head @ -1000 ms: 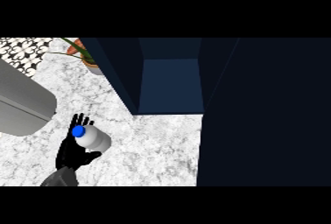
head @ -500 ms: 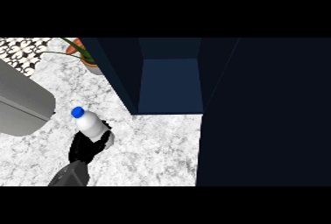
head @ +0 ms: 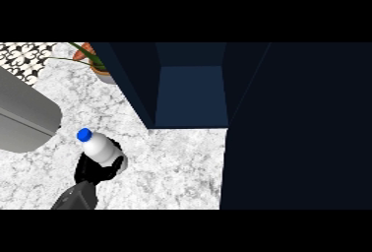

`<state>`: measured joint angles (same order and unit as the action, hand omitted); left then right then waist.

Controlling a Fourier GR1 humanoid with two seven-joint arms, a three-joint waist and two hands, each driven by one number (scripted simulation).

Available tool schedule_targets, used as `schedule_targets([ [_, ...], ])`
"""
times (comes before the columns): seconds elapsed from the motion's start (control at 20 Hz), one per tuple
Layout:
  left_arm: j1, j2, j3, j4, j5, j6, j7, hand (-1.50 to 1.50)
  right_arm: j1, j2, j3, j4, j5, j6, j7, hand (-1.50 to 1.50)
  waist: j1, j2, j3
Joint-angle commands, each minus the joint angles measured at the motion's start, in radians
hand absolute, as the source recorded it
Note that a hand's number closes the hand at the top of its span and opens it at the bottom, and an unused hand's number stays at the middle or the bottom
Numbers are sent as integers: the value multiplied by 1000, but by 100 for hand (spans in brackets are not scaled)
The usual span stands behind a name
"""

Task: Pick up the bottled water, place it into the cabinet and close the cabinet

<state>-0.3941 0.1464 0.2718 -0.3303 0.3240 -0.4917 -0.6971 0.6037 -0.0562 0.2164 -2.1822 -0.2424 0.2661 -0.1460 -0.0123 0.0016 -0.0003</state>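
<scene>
Bottled water [head: 100, 150], white with 1 blue cap [head: 85, 133], is held in the left hand [head: 92, 171], whose black fingers curl round its lower half. It is over the front-left part of the counter [head: 174, 167], tilted, cap pointing up-left. At the counter's back edge the dark blue cabinet [head: 190, 93] is open, its door [head: 298, 128] at the right. A grey appliance [head: 22, 118] lies at the left edge, and 1 potted plant [head: 98, 61] stands toward the back-left corner.

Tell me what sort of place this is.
Probably a kitchen: a marbled counter, an open dark-blue cabinet on it, and bottled water held in the left hand.
</scene>
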Motion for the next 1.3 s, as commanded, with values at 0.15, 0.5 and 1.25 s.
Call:
schedule_targets([
  [0.15, 74, 68, -27, -30, -20, -154, -72, 150, 37, 12, 26, 32, 41, 4, -62, -150, 3, -2, 0],
  [0.5, 55, 53, 21, -70, 62, -154, 12, 150, 33, -30, -19, -35, -31, 19, -2, -150, 8, -4, 0],
  [1.25, 195, -89, -111, -644, 138, 89, 398, 150, 3, -25, -5, 27, -41, 24, -29, -150, 10, -4, 1],
])
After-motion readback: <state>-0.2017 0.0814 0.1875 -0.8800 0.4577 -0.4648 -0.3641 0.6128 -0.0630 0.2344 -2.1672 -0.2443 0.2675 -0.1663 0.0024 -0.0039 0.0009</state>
